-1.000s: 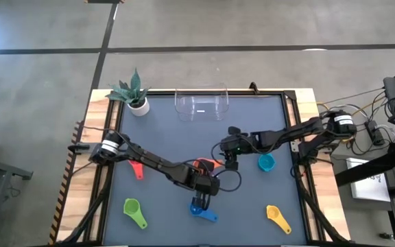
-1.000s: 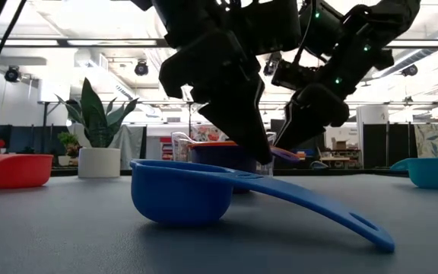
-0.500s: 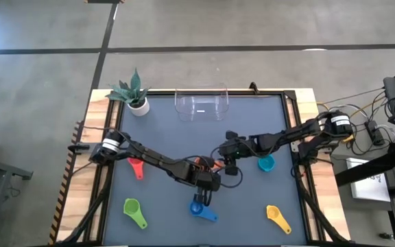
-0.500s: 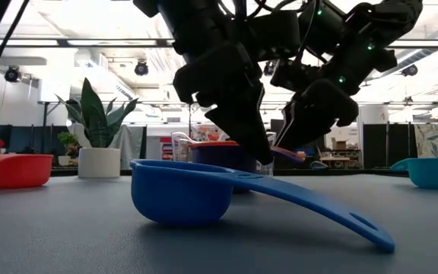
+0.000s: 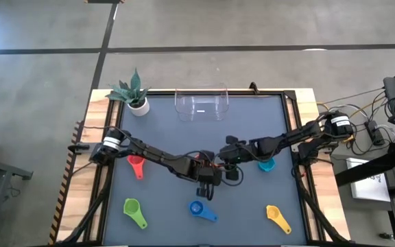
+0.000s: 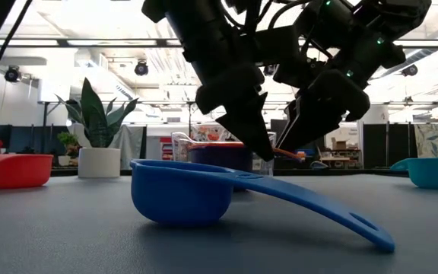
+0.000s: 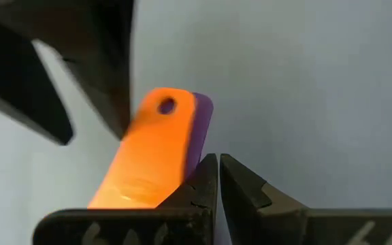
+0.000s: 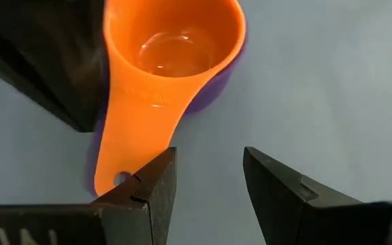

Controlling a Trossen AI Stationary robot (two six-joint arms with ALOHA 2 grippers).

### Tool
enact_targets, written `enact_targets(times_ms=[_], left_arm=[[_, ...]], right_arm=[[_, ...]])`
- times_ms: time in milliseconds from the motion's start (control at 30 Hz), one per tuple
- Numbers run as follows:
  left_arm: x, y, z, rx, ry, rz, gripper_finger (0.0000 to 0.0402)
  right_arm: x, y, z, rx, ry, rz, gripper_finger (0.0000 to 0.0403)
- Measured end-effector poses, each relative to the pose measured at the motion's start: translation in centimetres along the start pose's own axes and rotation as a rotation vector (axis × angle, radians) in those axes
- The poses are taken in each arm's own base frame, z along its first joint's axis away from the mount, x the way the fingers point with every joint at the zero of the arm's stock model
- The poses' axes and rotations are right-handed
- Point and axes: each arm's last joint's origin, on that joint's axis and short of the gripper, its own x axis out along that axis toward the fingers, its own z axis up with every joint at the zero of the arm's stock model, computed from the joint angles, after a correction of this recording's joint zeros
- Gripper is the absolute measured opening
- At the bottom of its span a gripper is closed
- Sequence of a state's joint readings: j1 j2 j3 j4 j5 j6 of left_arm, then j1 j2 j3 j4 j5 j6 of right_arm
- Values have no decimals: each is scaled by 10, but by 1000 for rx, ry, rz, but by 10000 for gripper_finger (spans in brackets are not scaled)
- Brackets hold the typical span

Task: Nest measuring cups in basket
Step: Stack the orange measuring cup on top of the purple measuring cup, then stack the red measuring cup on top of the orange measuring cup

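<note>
The clear basket stands at the upper centre of the table. At the centre, the orange cup sits nested in the purple cup. The left gripper, jaws together, seems just beside their handles; the right gripper, jaws apart, holds nothing

Cup-strewn table, basket, plant

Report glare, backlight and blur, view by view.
Right wrist view: a pale sheen inside the orange cup. Low view: both arms stand dark against bright ceiling lights, the blue cup sharp. Left wrist view: the dark shape in the upper corner is blurred.
</note>
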State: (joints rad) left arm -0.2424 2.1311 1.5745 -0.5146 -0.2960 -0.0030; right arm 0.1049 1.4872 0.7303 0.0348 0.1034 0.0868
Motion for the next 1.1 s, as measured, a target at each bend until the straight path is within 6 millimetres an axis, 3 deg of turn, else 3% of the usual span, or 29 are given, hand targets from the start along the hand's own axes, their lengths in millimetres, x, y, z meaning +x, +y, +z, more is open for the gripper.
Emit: enact_targets(times_ms=[333,500,733,900,1100], left_arm=[[1,4,0,-9,3,14,1],[-7,4,-8,-12,89,13,1],[-37,0,-13,-51,159,9,1],[-70,-4,-15,-49,164,2,1],[-118,-5,-54,-117,222,146,1]], right_arm=[[0,0,-1,-7,7,-22,160],[-8,-3,0,-24,20,-82,160],[-28,-5,2,-18,-20,-82,160],[-45,-9,0,-9,-71,-129,160],[-61,-11,-10,20,-127,-125,160]])
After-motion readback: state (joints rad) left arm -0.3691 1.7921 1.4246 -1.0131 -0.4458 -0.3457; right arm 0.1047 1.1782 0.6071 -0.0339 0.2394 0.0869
